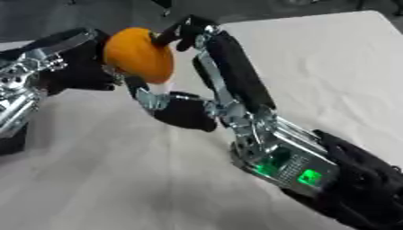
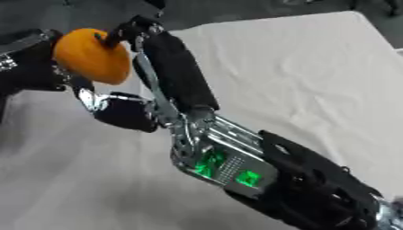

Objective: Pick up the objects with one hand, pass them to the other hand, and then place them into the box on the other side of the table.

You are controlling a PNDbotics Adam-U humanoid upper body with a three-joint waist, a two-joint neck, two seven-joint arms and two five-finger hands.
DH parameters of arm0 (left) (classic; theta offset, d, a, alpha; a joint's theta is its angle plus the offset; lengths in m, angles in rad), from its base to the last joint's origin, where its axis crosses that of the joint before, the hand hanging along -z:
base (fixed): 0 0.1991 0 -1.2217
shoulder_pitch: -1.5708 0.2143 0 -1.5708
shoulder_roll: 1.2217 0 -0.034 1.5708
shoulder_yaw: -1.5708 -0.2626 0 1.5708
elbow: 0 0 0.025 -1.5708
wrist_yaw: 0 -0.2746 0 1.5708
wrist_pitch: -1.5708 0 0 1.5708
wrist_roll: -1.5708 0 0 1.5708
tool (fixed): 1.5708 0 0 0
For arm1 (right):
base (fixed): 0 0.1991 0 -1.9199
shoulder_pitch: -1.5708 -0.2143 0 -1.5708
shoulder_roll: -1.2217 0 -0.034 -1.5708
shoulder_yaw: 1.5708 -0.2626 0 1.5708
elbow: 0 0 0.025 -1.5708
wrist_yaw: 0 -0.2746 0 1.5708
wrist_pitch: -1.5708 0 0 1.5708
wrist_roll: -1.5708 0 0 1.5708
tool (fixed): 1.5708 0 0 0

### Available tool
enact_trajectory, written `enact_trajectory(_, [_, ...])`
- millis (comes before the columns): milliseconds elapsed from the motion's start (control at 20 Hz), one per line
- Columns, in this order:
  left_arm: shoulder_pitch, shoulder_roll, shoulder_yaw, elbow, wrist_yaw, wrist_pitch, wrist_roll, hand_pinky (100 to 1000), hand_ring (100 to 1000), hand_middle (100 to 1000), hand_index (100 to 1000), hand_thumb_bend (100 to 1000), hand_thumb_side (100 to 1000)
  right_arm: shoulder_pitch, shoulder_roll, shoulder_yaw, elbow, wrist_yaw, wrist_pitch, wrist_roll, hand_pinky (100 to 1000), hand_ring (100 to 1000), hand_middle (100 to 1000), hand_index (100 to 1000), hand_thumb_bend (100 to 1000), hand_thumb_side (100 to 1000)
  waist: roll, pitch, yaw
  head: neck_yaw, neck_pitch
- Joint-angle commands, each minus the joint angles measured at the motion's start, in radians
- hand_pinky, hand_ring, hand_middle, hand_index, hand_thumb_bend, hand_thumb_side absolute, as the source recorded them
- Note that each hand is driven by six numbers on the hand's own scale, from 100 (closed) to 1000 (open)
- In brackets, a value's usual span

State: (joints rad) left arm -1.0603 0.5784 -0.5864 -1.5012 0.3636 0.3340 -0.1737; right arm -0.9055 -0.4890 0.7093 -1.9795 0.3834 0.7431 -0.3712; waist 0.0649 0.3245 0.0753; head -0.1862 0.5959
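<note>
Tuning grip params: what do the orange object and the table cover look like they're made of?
Orange object: smooth, matte, evenly orange skin with a soft sheen; probably plastic or foam fruit, possibly real. Table cover: off-white cloth, by its soft wrinkles and lack of gloss. Both the right robot hand and the left robot hand touch the object.

We see a table [image 1: 330,58] draped in a wrinkled off-white cloth [image 2: 299,67], lying askew; beyond its far edge we find dark grey floor [image 1: 118,13].
</note>
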Motion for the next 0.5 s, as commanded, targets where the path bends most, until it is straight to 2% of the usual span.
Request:
enact_trajectory(50, [-0.015, 0.024, 0.019, -0.016, 0.0, 0.003, 0.011, 1000, 486, 180, 100, 100, 249, -0.005, -0.018, -0.023, -0.02, 0.055, 0.161, -0.133, 789, 753, 774, 759, 434, 567, -0.006, -0.024, 0.001, 0.001, -0.007])
enact_trajectory(200, [-0.013, 0.026, 0.026, -0.011, -0.003, 0.005, 0.026, 1000, 486, 177, 100, 100, 250, 0.005, -0.023, -0.042, -0.02, 0.08, 0.164, -0.146, 796, 778, 810, 780, 445, 622, -0.007, -0.024, 0.001, 0.003, -0.005])
enact_trajectory(500, [-0.006, 0.03, 0.045, 0.011, 0.008, 0.001, 0.072, 1000, 483, 172, 100, 100, 254, 0.018, -0.028, -0.057, -0.02, 0.091, 0.164, -0.179, 804, 801, 837, 803, 438, 650, -0.009, -0.023, 0.0, 0.021, -0.003])
